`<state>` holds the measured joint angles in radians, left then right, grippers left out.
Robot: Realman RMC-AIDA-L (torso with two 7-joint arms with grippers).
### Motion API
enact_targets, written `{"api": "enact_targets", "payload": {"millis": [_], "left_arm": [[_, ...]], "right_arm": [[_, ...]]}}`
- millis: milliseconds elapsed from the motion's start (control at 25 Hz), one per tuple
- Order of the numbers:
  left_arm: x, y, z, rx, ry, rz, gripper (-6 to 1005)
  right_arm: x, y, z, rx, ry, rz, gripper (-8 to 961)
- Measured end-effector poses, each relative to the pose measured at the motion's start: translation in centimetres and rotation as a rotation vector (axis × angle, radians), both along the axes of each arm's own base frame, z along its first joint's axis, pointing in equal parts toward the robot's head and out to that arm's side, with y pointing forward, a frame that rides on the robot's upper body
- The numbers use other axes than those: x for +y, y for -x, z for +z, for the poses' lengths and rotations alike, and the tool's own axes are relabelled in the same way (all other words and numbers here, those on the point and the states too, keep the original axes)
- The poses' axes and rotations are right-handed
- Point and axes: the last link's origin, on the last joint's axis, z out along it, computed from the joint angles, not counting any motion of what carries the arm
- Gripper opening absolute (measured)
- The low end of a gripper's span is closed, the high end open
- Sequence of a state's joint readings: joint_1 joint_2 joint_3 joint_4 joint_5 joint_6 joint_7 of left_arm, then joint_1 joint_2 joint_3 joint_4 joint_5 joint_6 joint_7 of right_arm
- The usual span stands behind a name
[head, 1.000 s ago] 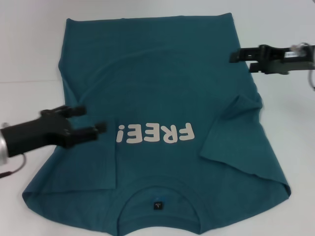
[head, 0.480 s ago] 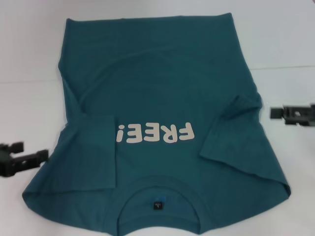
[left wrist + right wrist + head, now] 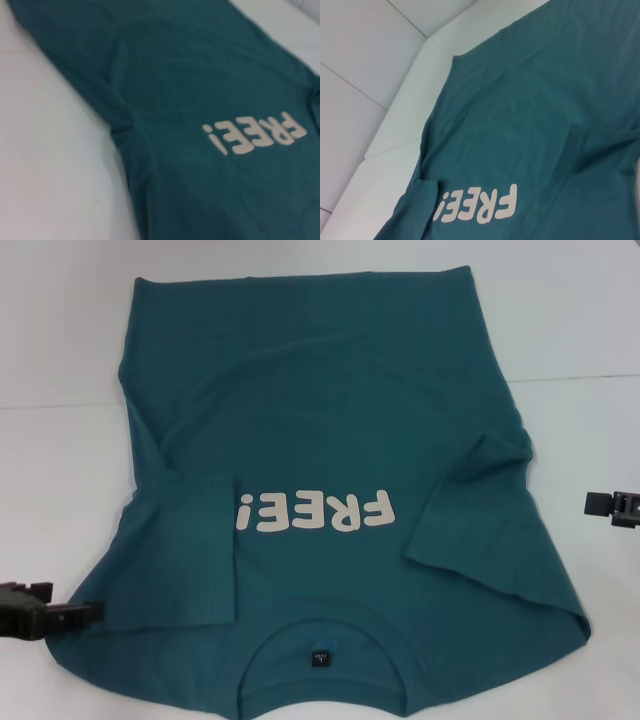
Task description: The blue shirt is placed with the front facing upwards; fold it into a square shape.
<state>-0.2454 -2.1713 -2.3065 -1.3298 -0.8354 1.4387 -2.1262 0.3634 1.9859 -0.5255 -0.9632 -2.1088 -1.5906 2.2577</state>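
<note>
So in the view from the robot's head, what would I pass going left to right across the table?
Left gripper at the shirt's lower corner → folded-in left sleeve → white FREE! lettering on the blue shirt → folded-in right sleeve → right gripper, clear of the cloth at the picture's edge.

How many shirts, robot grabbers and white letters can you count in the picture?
Shirts: 1, the blue shirt
Robot grabbers: 2, the left gripper and the right gripper
White marks in FREE!: 5 (4 letters and 1 exclamation mark)
Total: 8
</note>
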Motion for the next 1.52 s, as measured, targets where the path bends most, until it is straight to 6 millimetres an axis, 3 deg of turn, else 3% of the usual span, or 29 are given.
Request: {"api": "enact_targets", "payload": {"millis": [320, 720, 1120, 1520], "left_arm": [[0.6, 1.4, -1.6, 0.06, 0.015, 0.048, 862], [0.4, 2.9, -1.6, 0.098, 0.004, 0.122, 861], [0.1, 3.3, -2.0, 0.083, 0.02, 0.153, 849], [0.5, 2.4, -2.3, 0.067, 0.058, 0.119, 817]], "right_arm": [[0.6, -0.1, 0.8, -0.016, -0.012, 0.003, 852], [1.1, 0.4, 0.9, -0.019, -0.009, 0.013, 847], [1.2, 0.4, 0.8, -0.017, -0.004, 0.012, 848], [1.3, 0.5, 0.6, 0.001, 0.008, 0.003, 847]]}}
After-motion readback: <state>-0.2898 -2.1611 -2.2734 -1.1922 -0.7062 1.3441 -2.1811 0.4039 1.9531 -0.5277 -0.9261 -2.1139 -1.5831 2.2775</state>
